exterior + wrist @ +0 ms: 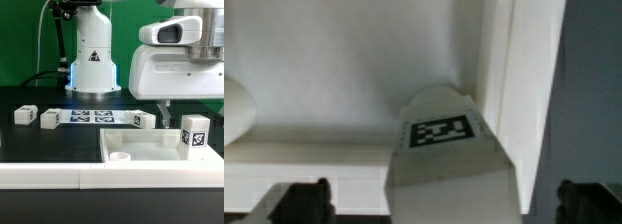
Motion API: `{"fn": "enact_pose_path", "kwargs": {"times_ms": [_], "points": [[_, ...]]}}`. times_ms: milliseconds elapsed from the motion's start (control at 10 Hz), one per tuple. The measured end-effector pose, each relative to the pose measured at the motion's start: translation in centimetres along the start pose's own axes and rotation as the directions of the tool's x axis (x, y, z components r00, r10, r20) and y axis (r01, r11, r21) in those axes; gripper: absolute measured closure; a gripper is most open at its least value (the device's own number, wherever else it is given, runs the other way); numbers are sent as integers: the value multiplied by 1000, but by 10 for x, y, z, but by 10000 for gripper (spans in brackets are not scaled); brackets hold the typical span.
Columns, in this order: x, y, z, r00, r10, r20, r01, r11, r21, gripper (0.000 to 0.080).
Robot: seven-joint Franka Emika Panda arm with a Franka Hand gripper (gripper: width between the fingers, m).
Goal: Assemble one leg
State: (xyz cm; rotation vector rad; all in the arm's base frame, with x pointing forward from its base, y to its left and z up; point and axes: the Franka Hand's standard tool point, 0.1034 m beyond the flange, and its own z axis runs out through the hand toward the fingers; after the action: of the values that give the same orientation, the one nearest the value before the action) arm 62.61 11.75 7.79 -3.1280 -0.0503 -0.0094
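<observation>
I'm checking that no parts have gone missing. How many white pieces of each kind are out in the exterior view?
Legs: 4, three on the black table and one upright on the panel
Large flat panel: 1
Marker board: 1
Total: 6

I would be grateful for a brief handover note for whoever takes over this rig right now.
Gripper: open, fingers either side of one leg, not closed on it.
That leg stands upright on the large white panel, at the exterior view's right end, tag facing the camera.
Other loose legs lie on the black table, beside the marker board.
Done: a leg stands on the panel; whether it is seated, I cannot tell.
Left: grip this leg and screw it in, then withdraw the arm.
</observation>
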Motion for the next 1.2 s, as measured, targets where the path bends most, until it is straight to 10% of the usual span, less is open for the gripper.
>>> {"fn": "enact_pose_path", "kwargs": {"times_ms": [300, 700, 1200], "points": [[0, 0, 0, 1000, 0, 0, 0, 1000, 0, 508], [1, 1, 0, 976, 219, 4, -219, 975, 26, 508], [0, 5, 1, 670, 742, 28, -742, 666, 77, 508]]}}
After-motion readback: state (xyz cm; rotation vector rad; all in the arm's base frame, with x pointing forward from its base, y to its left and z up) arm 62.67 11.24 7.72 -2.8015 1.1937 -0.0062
